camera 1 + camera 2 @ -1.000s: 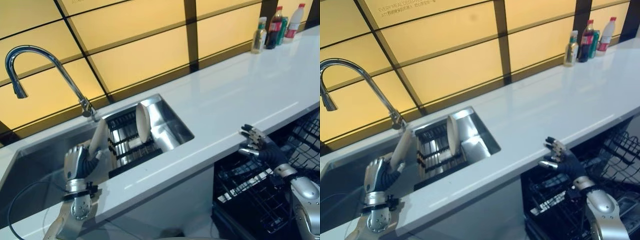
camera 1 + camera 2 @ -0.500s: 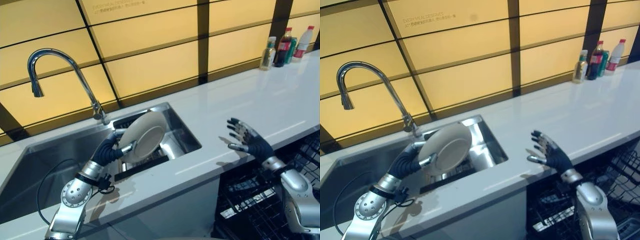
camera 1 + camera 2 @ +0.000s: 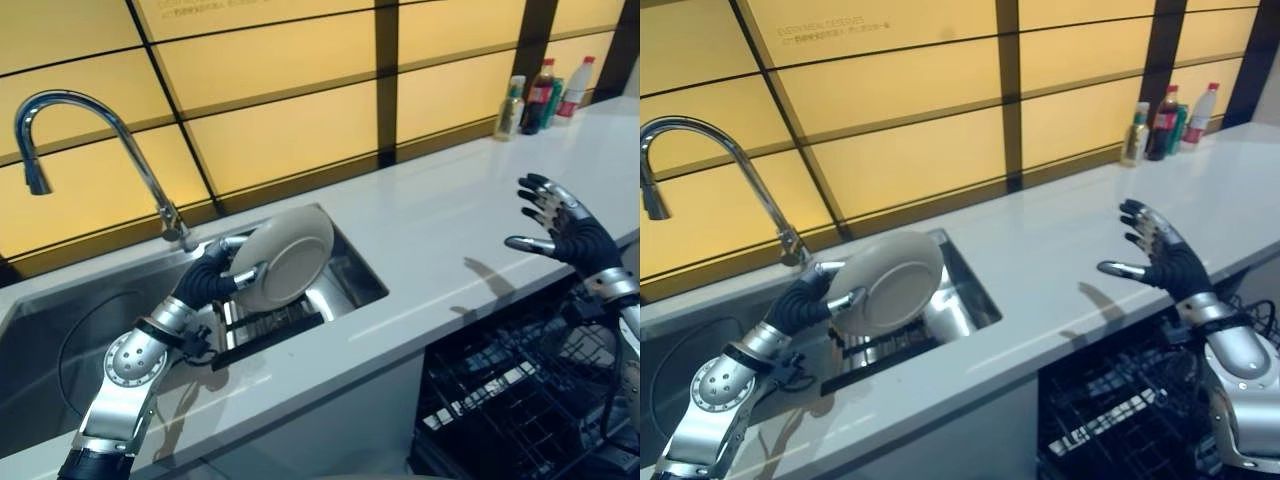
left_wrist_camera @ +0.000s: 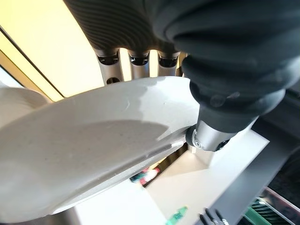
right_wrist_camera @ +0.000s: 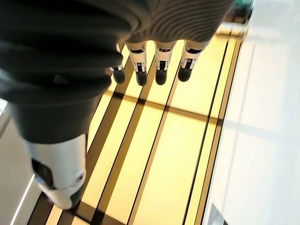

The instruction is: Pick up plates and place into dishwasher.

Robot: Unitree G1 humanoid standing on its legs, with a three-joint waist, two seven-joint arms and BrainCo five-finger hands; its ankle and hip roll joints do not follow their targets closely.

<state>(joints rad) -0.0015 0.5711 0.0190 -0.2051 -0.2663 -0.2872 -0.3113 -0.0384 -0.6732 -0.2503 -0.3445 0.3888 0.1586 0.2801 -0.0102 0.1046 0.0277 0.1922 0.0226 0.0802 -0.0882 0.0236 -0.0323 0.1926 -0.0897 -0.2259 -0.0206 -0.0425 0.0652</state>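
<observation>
A white plate (image 3: 283, 260) is lifted above the sink (image 3: 60, 340), held by its edge in my left hand (image 3: 212, 279), whose fingers and thumb pinch the rim (image 4: 140, 122). The plate tilts with its underside toward the counter. My right hand (image 3: 565, 228) is raised over the white countertop (image 3: 450, 230) at the right, fingers spread and empty. Below it the open dishwasher (image 3: 510, 400) shows its black wire rack.
A dark dish rack (image 3: 270, 322) lies in the sink's right half under the plate. A curved chrome tap (image 3: 90, 130) rises behind the sink. Several bottles (image 3: 540, 90) stand at the counter's far right corner against the yellow panelled wall.
The left hand has lifted the plate out of the sink rack and turned it up. The right hand has risen from the dishwasher's edge to above the counter. The camera has also shifted.
</observation>
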